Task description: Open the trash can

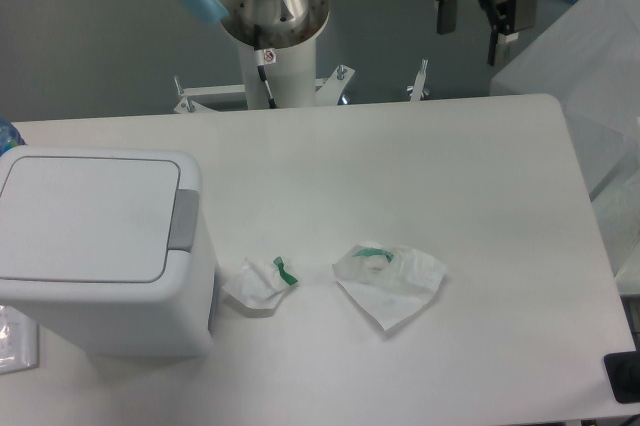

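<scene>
The boxy white plastic trash can (105,266) carries a grey push-button strip (183,219). Two crumpled white papers (259,284) (390,283) show green markings on the plain white table (430,166).

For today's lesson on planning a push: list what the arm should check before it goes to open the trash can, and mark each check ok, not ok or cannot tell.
1. Lid of the trash can is shut and flat, so the job remains to be done: ok.
2. Grey button strip on the bin's right rim is uncovered: ok.
3. Claw holds nothing: ok.
4. Claw open or shut: open, fingers apart.
5. Claw is near the button: not ok; it hangs high at the far right, beyond the table's back edge.
6. Crumpled papers lie right of the bin, not on the lid or button: ok.
</scene>
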Tool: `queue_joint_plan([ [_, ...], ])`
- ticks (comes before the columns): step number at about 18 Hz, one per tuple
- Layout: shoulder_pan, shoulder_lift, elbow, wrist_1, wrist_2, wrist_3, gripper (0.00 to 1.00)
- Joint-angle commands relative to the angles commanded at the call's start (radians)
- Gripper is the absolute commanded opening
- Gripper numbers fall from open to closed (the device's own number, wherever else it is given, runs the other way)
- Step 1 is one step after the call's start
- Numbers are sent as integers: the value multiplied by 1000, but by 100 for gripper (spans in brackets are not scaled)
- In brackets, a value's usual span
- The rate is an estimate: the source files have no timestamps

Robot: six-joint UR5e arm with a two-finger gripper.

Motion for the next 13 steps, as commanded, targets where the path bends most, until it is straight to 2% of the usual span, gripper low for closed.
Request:
queue_joint_plan([
  [4, -5, -2, 8, 0, -5, -112, 100],
  [7, -41, -8, 8, 14, -55, -312, 100],
  [10, -81, -23, 8, 90, -126, -538, 100],
  [13, -112, -35, 6, 132, -149, -658, 100],
])
